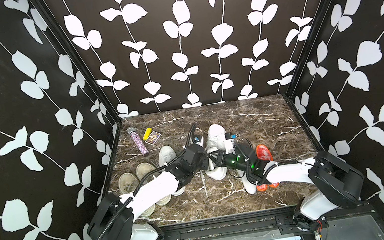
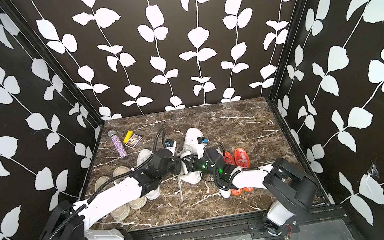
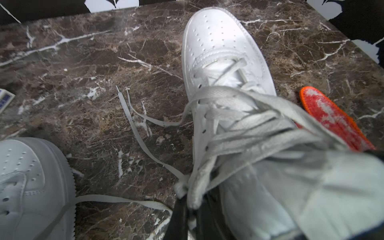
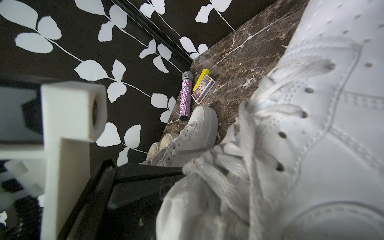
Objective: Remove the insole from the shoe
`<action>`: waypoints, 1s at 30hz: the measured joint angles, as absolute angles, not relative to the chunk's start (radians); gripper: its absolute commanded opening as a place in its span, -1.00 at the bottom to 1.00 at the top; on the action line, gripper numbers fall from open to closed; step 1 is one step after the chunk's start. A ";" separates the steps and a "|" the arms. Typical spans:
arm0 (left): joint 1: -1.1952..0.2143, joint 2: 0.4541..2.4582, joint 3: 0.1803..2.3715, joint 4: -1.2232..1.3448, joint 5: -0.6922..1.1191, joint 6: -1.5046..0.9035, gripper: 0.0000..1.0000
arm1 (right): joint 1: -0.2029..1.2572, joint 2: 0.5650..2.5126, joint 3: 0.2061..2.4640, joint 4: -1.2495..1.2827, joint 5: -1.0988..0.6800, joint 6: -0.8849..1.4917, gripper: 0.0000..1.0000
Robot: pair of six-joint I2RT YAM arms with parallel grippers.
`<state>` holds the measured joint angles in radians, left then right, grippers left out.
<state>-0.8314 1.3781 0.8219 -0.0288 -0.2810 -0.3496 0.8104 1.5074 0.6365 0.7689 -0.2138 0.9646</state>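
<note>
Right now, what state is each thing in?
middle sneaker: laces untied and loose.
orange insoles: lying flat, outside the shoes.
left sneaker: standing on its sole.
beige shoes: side by side.
microphone: lying down.
small box: lying flat.
left fingers: shut on middle sneaker.
right fingers: shut.

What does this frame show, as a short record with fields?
shoe: white high-top on table, laces loose
left tool: shut, pinching the laces
right tool: shut, against the shoe; hold unclear
insole: not visible
nearby: low shoe, beige pair, orange pair, microphone, box
</note>
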 measured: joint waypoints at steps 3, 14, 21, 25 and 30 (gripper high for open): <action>-0.838 1.402 0.809 0.024 -0.296 -0.359 -1.00 | 0.801 1.496 0.636 0.750 -0.212 0.978 -1.00; -0.860 1.446 0.717 0.241 -0.206 -0.343 -1.00 | 0.724 1.394 0.533 0.719 -0.236 1.060 -1.00; -0.857 1.437 0.707 0.275 -0.172 -0.315 -1.00 | 0.707 1.366 0.538 0.662 -0.252 1.045 -1.00; -0.849 1.406 0.702 0.244 -0.145 -0.318 -1.00 | 0.714 1.365 0.604 0.514 -0.260 0.948 -1.00; -0.830 1.368 0.702 0.210 -0.104 -0.341 -1.00 | 0.715 1.378 0.659 0.416 -0.278 0.827 -1.00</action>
<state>-0.8303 1.3678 0.7021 0.2096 -0.1043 -0.3408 0.7147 1.3781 0.6590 0.4156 -0.2775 0.8268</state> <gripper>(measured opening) 0.068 0.048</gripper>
